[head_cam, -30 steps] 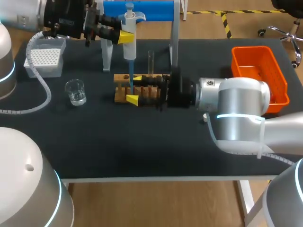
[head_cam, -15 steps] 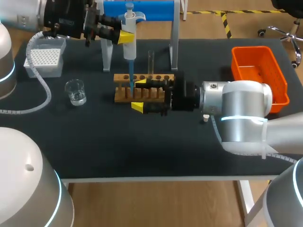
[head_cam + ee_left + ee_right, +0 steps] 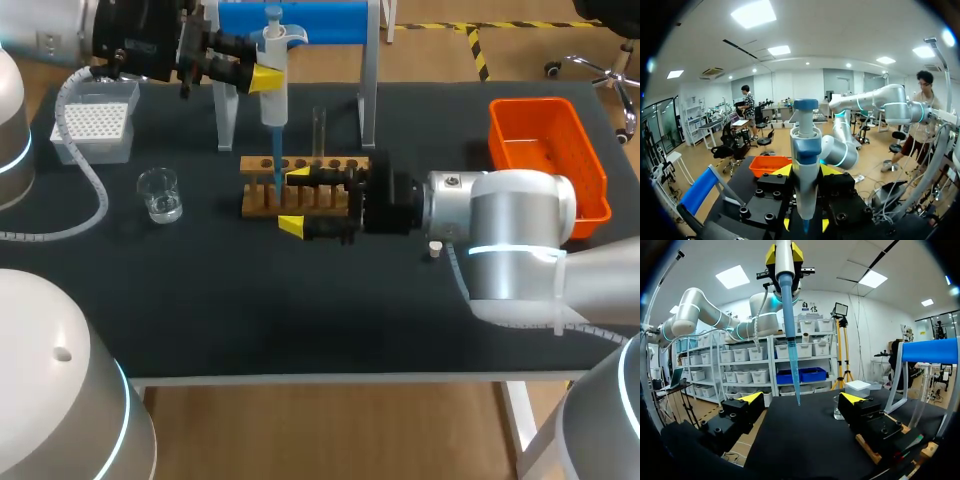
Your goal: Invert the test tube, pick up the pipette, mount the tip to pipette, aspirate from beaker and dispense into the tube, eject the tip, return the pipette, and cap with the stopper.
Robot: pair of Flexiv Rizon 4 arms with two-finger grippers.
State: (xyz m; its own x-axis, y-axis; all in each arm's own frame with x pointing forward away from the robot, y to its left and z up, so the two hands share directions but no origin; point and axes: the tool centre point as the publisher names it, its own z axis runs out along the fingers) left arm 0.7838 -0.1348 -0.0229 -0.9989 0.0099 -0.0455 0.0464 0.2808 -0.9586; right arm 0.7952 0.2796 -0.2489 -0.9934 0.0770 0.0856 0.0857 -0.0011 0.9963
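Pipette (image 3: 275,100) gripped by left fingers (image 3: 265,78), its tip at rack (image 3: 255,203) left end. At rack front, right fingers (image 3: 290,226) spread, empty.

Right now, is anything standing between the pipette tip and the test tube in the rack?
One finger of the right gripper sits between them. The pipette tip hangs over one end of the wooden rack, the test tube upright farther along it. The open right gripper flanks the tip, one finger lying along the rack near the tube's base.
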